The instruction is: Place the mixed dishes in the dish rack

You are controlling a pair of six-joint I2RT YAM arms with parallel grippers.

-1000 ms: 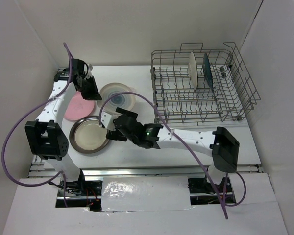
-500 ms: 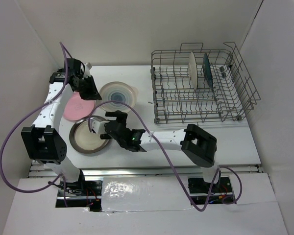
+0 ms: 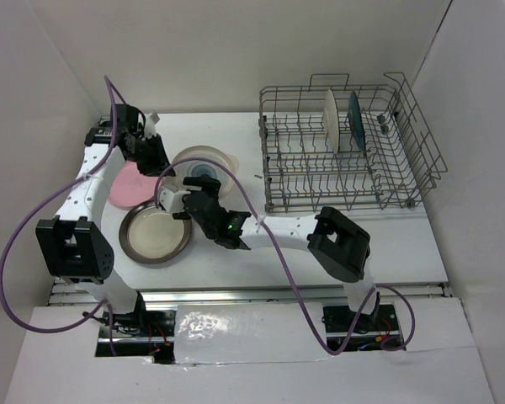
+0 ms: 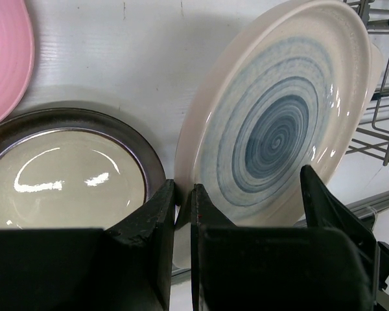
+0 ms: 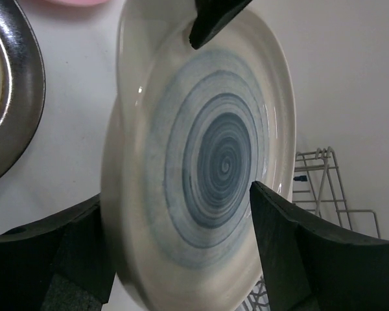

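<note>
The left gripper (image 3: 156,158) (image 4: 183,197) is clamped on the rim of the cream plate with the blue centre (image 3: 204,168) (image 4: 279,123) (image 5: 207,155), its jaws drawn to a narrow slit with the plate's edge pinched between them, and the plate stands tilted up off the white table (image 4: 117,52). The right gripper (image 3: 188,200) (image 5: 181,259) is spread wide, one finger on each side of the same plate at the edge opposite the left gripper. Whether its pads press the plate cannot be told. Just beside both grippers, on their left, the brown-rimmed cream plate (image 3: 154,233) (image 4: 65,175) (image 5: 6,97) lies flat, and the pink plate (image 3: 130,181) (image 4: 6,58) lies beyond it, under the left arm. Well off to the right of both grippers stands the dish rack (image 3: 303,181) (image 5: 318,175), with a pale plate (image 3: 330,118) and a dark teal plate (image 3: 354,118) upright in its tines.
</note>
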